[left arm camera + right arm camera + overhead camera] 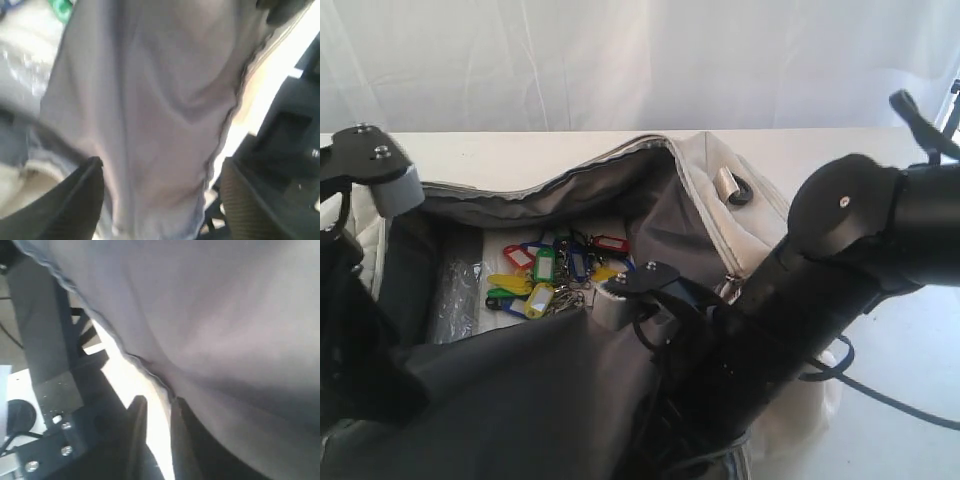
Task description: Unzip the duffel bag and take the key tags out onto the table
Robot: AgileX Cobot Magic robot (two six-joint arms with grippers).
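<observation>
The cream duffel bag (720, 215) lies unzipped on the white table (520, 150), showing its dark grey lining. The key tags (552, 272), a bunch in red, blue, yellow and green, rest on the bag's floor. The near flap (520, 390) is raised toward the camera and both grippers' fingers are out of frame in the exterior view. In the left wrist view my left gripper (161, 164) is open wide, with the grey lining (150, 100) hanging loose between its fingers. My right gripper (159, 400) is shut narrowly on the flap's zipper edge (150, 371).
A crinkled clear plastic sheet (455, 290) lies inside the bag left of the tags. A black cable (880, 390) trails over the table at the right. A white curtain (620, 60) hangs behind. A metal frame bracket (50, 400) stands below the table edge.
</observation>
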